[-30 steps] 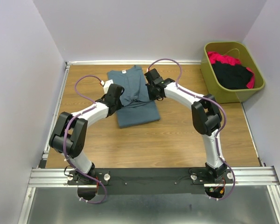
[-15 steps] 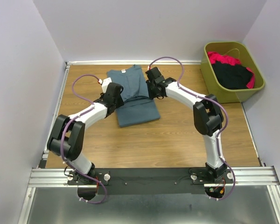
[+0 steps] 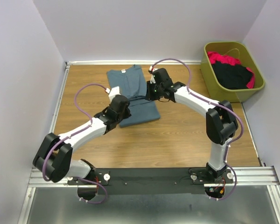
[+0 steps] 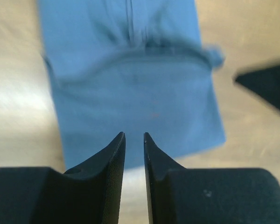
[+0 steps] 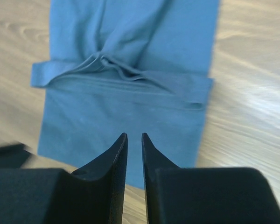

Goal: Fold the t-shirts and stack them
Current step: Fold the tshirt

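Note:
A slate-blue t-shirt (image 3: 134, 86) lies flat on the wooden table, its lower part folded up over the middle, with a rumpled fold line (image 4: 130, 56) (image 5: 116, 70) across it. My left gripper (image 3: 123, 104) (image 4: 134, 135) hovers over the shirt's near left edge, jaws slightly open and empty. At the shirt's right edge my right gripper (image 3: 154, 91) (image 5: 134, 135) is also slightly open, holding nothing. A black t-shirt (image 3: 231, 74) and a red-pink t-shirt (image 3: 221, 58) lie in the bin.
The olive-green bin (image 3: 209, 74) stands at the table's back right corner. Grey walls close in the table on the left, back and right. Bare wood (image 3: 177, 135) lies in front of the shirt.
Both grippers have let go of the folded cloth, opened a little and drawn back. The left arm has swung higher and toward the shirt's near edge; the fold now lies flat.

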Motion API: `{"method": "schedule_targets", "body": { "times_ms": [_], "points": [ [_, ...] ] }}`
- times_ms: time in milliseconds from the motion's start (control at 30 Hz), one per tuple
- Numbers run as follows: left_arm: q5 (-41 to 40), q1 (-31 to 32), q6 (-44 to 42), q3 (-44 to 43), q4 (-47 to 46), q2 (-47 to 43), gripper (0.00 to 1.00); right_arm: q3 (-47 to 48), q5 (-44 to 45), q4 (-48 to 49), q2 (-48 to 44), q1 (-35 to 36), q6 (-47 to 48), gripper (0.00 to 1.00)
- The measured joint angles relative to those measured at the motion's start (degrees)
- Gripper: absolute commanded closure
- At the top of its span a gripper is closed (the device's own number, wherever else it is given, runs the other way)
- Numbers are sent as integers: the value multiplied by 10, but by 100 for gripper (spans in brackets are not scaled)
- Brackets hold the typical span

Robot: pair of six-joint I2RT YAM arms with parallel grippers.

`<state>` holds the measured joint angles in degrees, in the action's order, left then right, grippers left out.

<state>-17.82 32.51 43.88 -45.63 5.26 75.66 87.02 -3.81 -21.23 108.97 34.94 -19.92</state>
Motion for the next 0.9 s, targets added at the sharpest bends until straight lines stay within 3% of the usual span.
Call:
{"method": "schedule_targets", "body": {
  "times_ms": [133, 367, 900],
  "points": [
    [11, 33, 19, 34, -6, 38, 73, -17, -52, 30, 23, 4, -9, 76],
    [18, 35, 35, 54, -15, 80, 73, -19, -113, 89, 70, 11, -21, 76],
    [24, 35, 35, 48, -29, 113, 73, -1, -140, 127, 149, 11, -20, 76]
  ]
}}
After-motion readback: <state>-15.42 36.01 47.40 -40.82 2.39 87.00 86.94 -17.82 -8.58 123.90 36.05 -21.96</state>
